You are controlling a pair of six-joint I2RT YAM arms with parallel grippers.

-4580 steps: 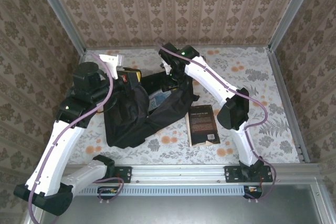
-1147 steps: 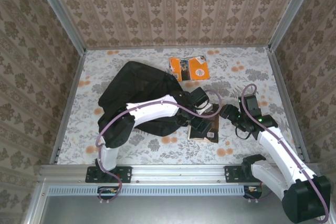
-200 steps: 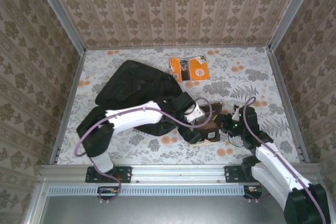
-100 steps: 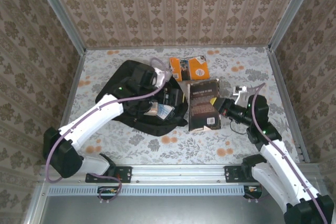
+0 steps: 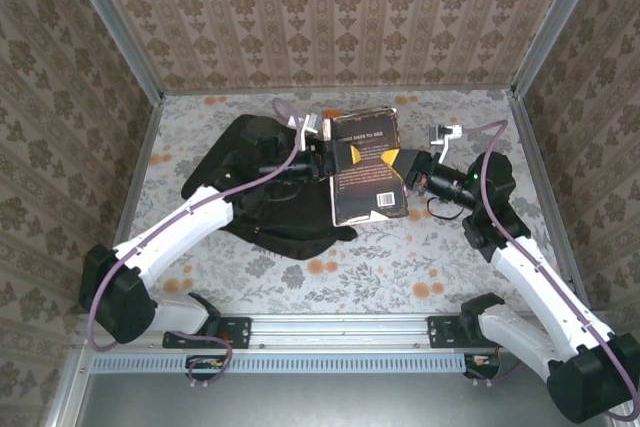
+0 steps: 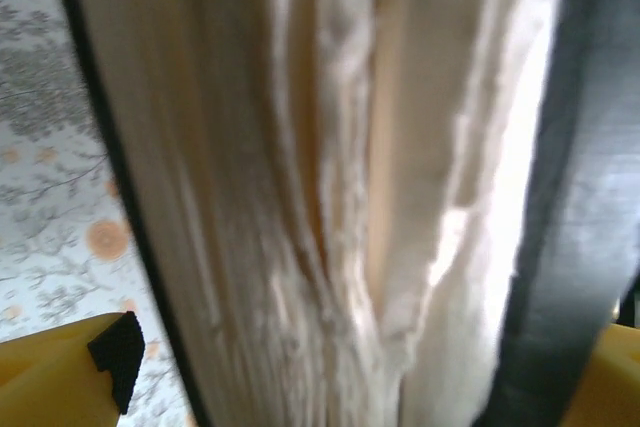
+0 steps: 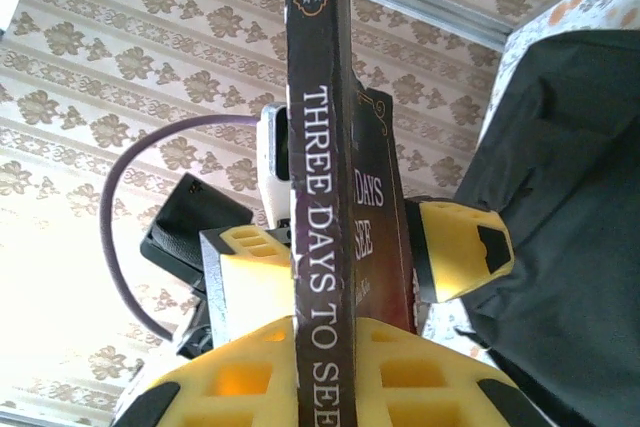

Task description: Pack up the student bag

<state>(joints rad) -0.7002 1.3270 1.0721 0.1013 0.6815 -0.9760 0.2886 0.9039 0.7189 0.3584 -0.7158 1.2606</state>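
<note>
Top view, bag: the bag (image 5: 300, 230) lies slumped on the worktop (image 5: 450, 257), left of centre and partly under your left arm. Its mouth can't be made out from here.
Top view, book: the book (image 5: 362, 182) is up off the worktop between the two hands, with its left edge over the bag's right side.
Top view, hands: the right hand (image 5: 402, 171) is clamped on the book's right edge. The left hand (image 5: 327, 159) sits at the left edge, spread wide.
Left wrist, page edge: the pages fan loosely across the gap between the yellow fingers (image 6: 55, 382). Can't tell whether the pads touch the covers.
Right wrist, spine: the spine stands upright, pinched between the right fingers (image 7: 230, 387). The left fingers (image 7: 458, 247) stand either side of the book beyond, and the bag is just to the right.
Step (judged): handover from right to left, ahead of loading the bag.
Advice: close your left hand squarely across both covers so the pages don't splay. Release the right only when that grip is firm. Find the bag's opening before you lower.
</note>
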